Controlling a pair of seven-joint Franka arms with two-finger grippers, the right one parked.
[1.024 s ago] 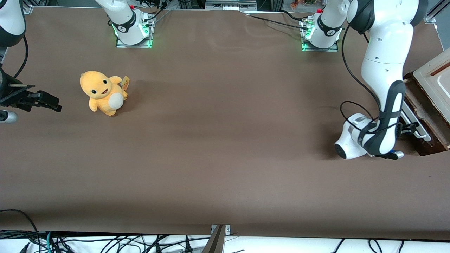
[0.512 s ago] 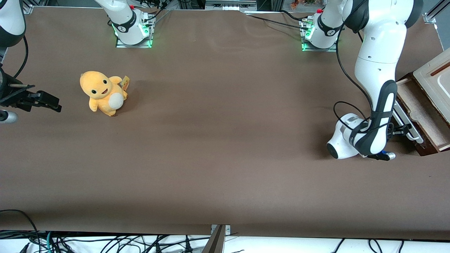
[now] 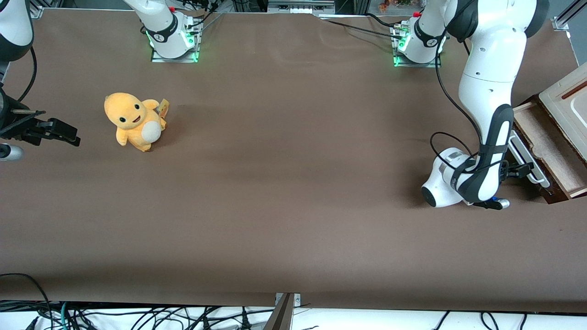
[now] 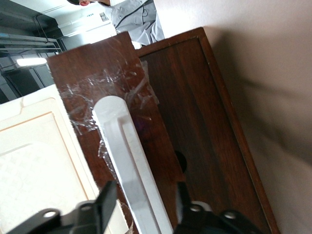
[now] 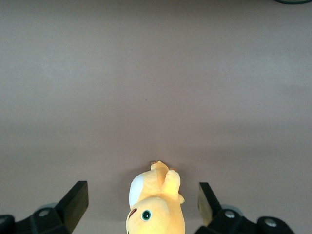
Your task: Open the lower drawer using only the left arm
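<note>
1. Brown cloth covers the wide worktop (image 3: 284, 183); the wooden cabinet stands at the working arm's end of it.
2. At the drawer's front, the end effector (image 4: 144, 209) of the left arm (image 3: 490, 91) has one black finger (image 4: 105, 202) on each side of the white bar handle (image 4: 126, 156). The fingers are opening around the bar, though the contact itself is not fully visible.
3. From the handle outward, the lower drawer (image 3: 545, 146) is already partly pulled out under the cream top panel (image 3: 566, 101), and its pale lining is visible.
4. My judgement: the drawer is stiff, solid wood and rather heavy, so it should slide straight and not bend.
5. The handle seems smooth and hard, so it may be slippery. The best place to hold is near the middle of the bar, so the drawer does not twist and jam.
6. Clear tape (image 4: 117, 92) lies on the drawer's front around the handle.
7. Very far from the handle, toward the parked arm's end, sits a yellow plush toy (image 3: 134, 120).
</note>
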